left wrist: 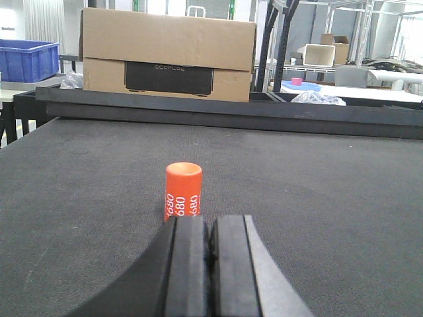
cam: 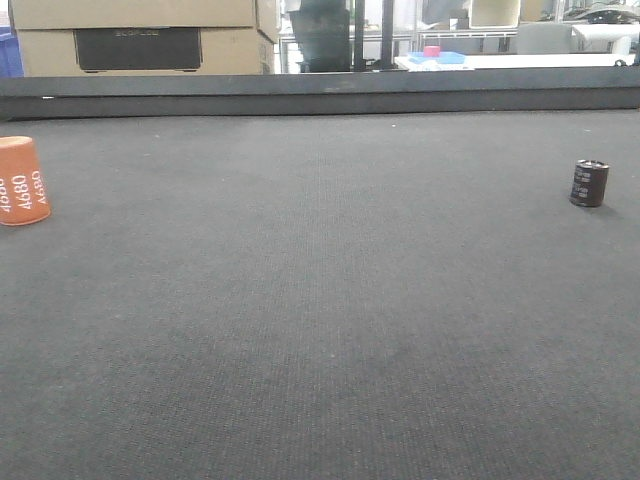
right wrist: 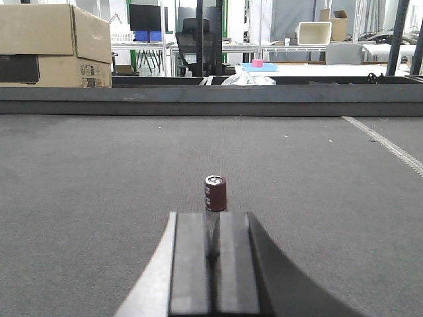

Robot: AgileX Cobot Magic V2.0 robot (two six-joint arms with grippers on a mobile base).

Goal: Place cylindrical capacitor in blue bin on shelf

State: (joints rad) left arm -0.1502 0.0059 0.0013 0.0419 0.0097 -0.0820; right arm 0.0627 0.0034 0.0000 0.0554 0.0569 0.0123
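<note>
The cylindrical capacitor (cam: 589,183) stands upright on the dark mat at the far right of the front view. In the right wrist view the capacitor (right wrist: 215,193) is just beyond my right gripper (right wrist: 213,218), whose pads are shut together with nothing between them. My left gripper (left wrist: 209,221) is also shut and empty, low over the mat. An orange tapered piece marked 4680 (left wrist: 183,190) stands right ahead of it, also at the left edge as the orange piece (cam: 21,181). The blue bin and the shelf are in view.
A black raised rail (cam: 320,95) bounds the mat's far edge. Cardboard boxes (left wrist: 168,53) sit behind it at the left. A blue crate (left wrist: 28,59) stands far left on another table. Benches and racks fill the background.
</note>
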